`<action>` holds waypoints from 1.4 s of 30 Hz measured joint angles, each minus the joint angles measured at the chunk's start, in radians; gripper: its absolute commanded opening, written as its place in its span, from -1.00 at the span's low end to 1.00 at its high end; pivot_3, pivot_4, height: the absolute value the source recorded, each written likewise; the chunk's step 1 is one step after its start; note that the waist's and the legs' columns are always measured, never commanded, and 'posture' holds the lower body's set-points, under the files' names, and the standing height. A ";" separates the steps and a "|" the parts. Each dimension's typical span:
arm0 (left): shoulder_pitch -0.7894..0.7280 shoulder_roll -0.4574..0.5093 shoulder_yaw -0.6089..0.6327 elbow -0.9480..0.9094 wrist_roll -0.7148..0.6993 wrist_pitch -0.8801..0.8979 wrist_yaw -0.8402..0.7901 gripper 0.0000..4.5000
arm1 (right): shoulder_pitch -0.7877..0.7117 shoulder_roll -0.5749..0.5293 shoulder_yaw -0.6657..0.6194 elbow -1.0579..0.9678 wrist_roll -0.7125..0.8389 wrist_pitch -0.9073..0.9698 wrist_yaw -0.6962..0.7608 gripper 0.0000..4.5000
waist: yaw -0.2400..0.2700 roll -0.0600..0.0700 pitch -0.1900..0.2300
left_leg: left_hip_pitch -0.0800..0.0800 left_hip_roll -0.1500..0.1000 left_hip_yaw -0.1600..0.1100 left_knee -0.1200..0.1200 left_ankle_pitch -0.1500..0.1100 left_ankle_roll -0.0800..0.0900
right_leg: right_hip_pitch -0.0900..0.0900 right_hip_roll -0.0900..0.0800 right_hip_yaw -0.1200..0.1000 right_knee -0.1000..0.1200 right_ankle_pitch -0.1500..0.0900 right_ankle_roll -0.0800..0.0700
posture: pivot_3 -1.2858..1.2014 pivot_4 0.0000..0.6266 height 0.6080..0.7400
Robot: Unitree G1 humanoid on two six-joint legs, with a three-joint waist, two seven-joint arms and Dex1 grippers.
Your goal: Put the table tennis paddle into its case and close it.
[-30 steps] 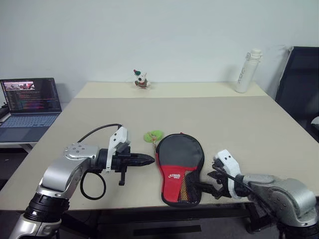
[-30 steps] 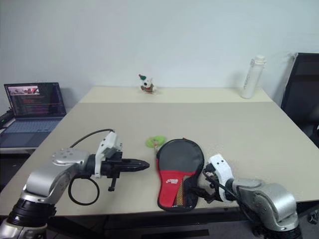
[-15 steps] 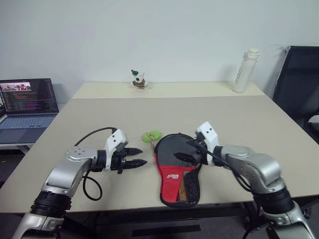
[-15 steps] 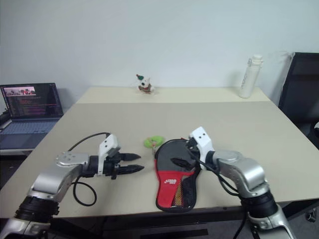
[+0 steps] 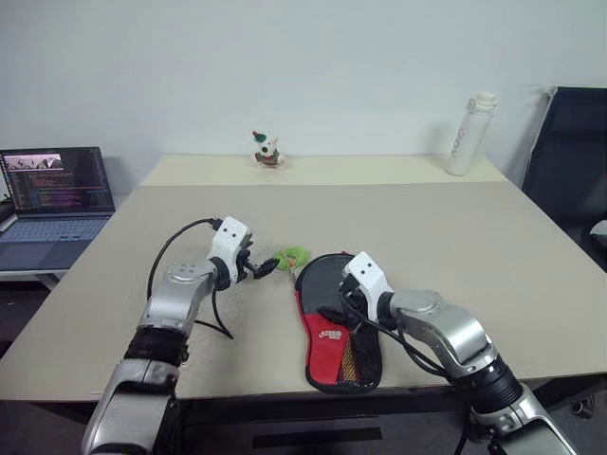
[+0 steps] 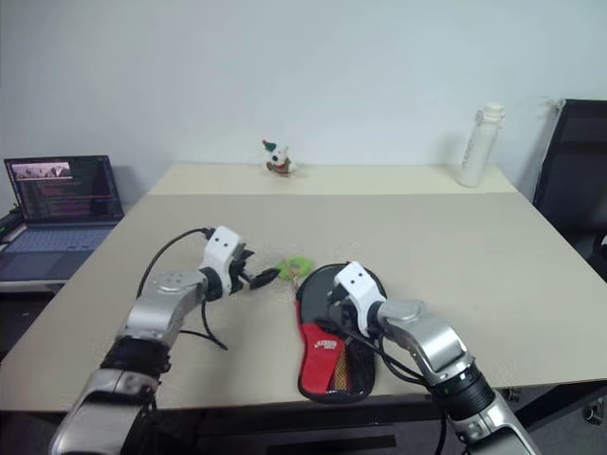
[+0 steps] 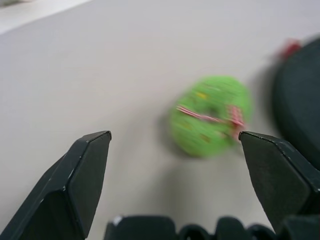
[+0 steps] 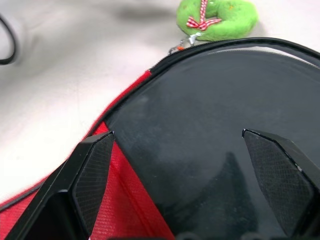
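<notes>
The case [image 5: 339, 327] lies flat on the desk [image 5: 446, 227] near its front edge, its black round part farther from the robot and its red, mesh-pocketed part nearer. The head views show the left hand [image 5: 265, 268] with fingers spread, close beside the green fuzzy tag [image 5: 293, 256], and the right hand [image 5: 334, 305] spread wide over the case. The right wrist view adds the tag's red-and-white bow and the cord joining it to the case's piping. The left wrist view frames the tag between open fingers [image 7: 80, 180], not touching.
</notes>
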 measured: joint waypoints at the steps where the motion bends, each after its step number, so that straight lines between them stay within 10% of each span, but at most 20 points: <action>1: -0.035 -0.012 0.000 0.065 0.007 -0.006 0.002 0.98 | 0.000 0.004 0.000 0.001 -0.001 -0.001 0.000 1.00 | 0.000 0.000 0.000 | 0.000 0.000 0.000 0.000 0.000 0.000 | 0.000 0.000 0.000 0.000 0.000 0.000 | 0.03 -0.52 1.00; 15: -0.269 -0.100 -0.010 0.576 0.084 -0.130 -0.128 0.98 | 0.018 0.030 -0.002 0.001 -0.047 0.000 -0.024 1.00 | -0.002 0.000 0.000 | -0.001 -0.001 0.000 0.000 0.000 0.000 | 0.000 0.000 0.000 0.000 0.000 0.000 | 0.03 -0.52 1.00; 29: -0.259 -0.132 -0.005 0.582 0.095 -0.158 -0.172 -0.99 | -0.040 0.083 -0.038 0.074 -0.121 -0.082 -0.093 1.00 | -0.002 -0.001 -0.001 | 0.003 -0.001 0.000 0.000 0.000 0.000 | 0.002 0.000 0.000 0.002 0.000 0.000 | 0.03 -0.52 1.00; 42: -0.277 -0.187 0.010 0.645 0.124 -0.198 -0.026 -0.99 | 0.048 0.101 0.021 0.120 -0.152 -0.110 -0.002 1.00 | -0.002 -0.003 -0.010 | 0.015 -0.001 -0.001 0.000 0.000 0.000 | 0.015 0.000 -0.001 0.000 0.000 0.001 | 0.03 -0.52 1.00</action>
